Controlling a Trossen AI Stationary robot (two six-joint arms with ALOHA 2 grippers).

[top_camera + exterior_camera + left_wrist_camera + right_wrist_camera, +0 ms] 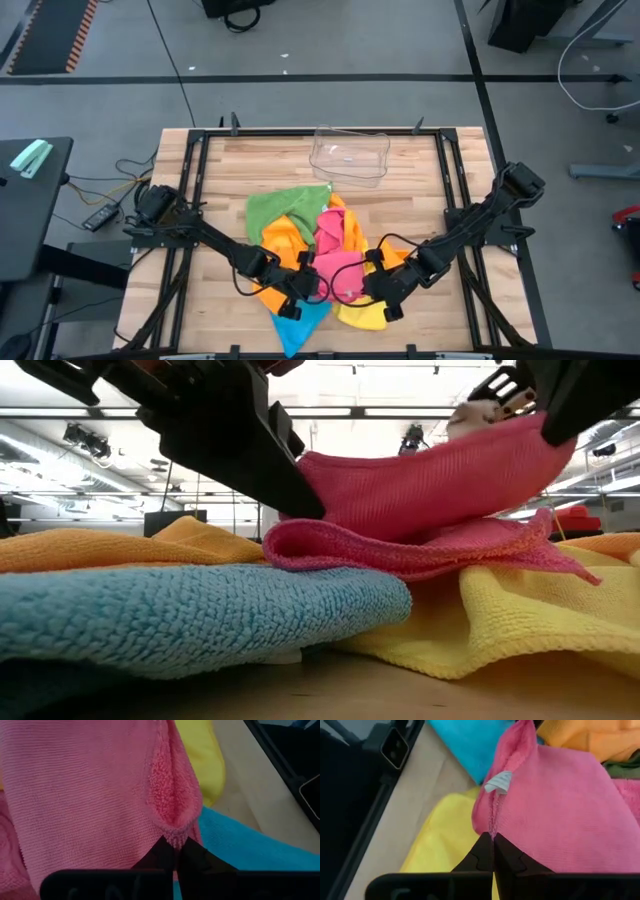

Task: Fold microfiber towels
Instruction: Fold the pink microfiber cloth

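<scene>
Pinching the pink towel (pixel 335 262) between them, the left pincer (pixel 306 288) clamps its edge at about 6 o'clock of the heap and the right pincer (pixel 372 285) clamps its opposite edge at about 4 o'clock. Lifted there, the pink cloth sags over the yellow towel (pixel 362 315) and blue towel (pixel 296 324); the orange towel (pixel 281 238) and green towel (pixel 280 207) lie toward 11 o'clock. A clear plastic tray (pixel 349 155) sits at 12 o'clock on the wooden table (pixel 225 175). Grey floor (pixel 330 40) surrounds it.
</scene>
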